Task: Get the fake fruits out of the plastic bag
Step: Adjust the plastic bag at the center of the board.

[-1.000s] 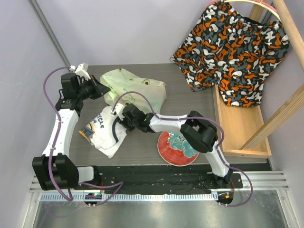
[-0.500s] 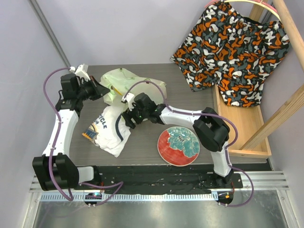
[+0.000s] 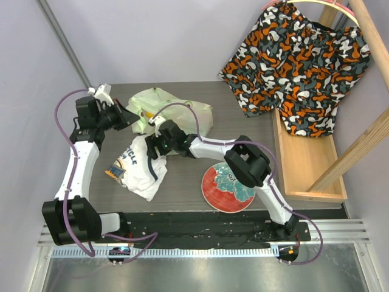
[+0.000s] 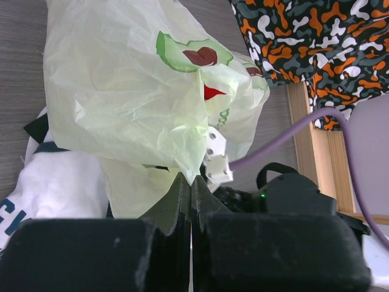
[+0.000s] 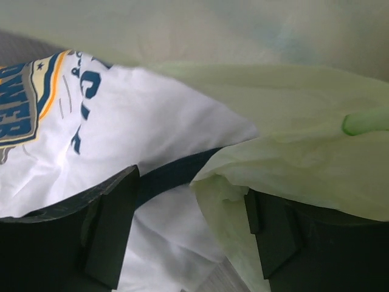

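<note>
The pale-green plastic bag (image 3: 173,109) with avocado prints lies crumpled at the back of the table. My left gripper (image 3: 132,119) is shut on the bag's left edge, and in the left wrist view the bag (image 4: 140,91) hangs from the closed tips (image 4: 191,180). My right gripper (image 3: 157,141) stands open low at the bag's near edge. Its fingers (image 5: 112,234) straddle a fold of bag (image 5: 292,164) and the white T-shirt (image 5: 140,121), gripping nothing. The fake fruits are inside the bag, with a bit of a yellow one showing at its opening.
The white printed T-shirt (image 3: 138,167) lies in front of the bag. A red plate with teal pattern (image 3: 226,187) sits near the front edge under the right arm. A wooden box (image 3: 307,161) stands on the right, with an orange camouflage cloth (image 3: 298,61) hanging above it.
My right gripper has opened and moved back from the T-shirt toward the bag's near edge. The shirt has shifted a little. The left gripper keeps its hold on the bag.
</note>
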